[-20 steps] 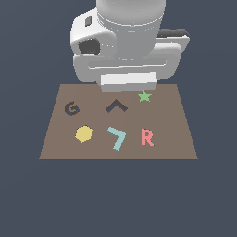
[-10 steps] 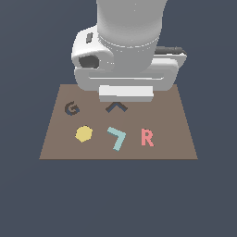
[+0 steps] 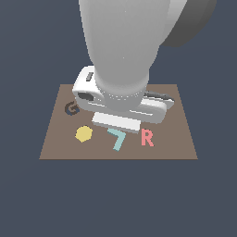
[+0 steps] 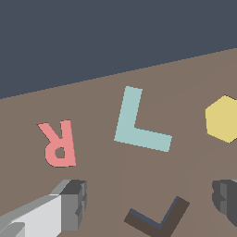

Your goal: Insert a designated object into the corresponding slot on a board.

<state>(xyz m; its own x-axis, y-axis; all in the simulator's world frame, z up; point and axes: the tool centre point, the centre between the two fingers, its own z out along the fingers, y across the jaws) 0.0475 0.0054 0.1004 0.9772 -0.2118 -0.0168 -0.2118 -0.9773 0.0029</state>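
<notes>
The light teal L-shaped piece (image 3: pixel 117 139) lies flat on the brown board (image 3: pixel 55 148), between the yellow hexagon and the pink R; it also shows in the wrist view (image 4: pixel 134 122). The dark chevron slot (image 4: pixel 157 217) shows only in the wrist view, between my fingertips; in the exterior view the arm hides it. My gripper (image 4: pixel 150 201) hangs open and empty above the board, over the slot, just behind the teal piece. One finger (image 4: pixel 71 203) and the other finger (image 4: pixel 227 199) stand wide apart. In the exterior view the gripper body (image 3: pixel 118 121) covers the fingers.
A yellow hexagon (image 3: pixel 84 134) and a pink R (image 3: pixel 146 138) lie on the board beside the teal piece. A dark G-shaped recess (image 3: pixel 70 109) sits at the exterior view's left. The arm hides the board's middle and back.
The arm has come lower and toward the board's front edge. It now covers the chevron slot and the green star that showed before. The pieces have not moved.
</notes>
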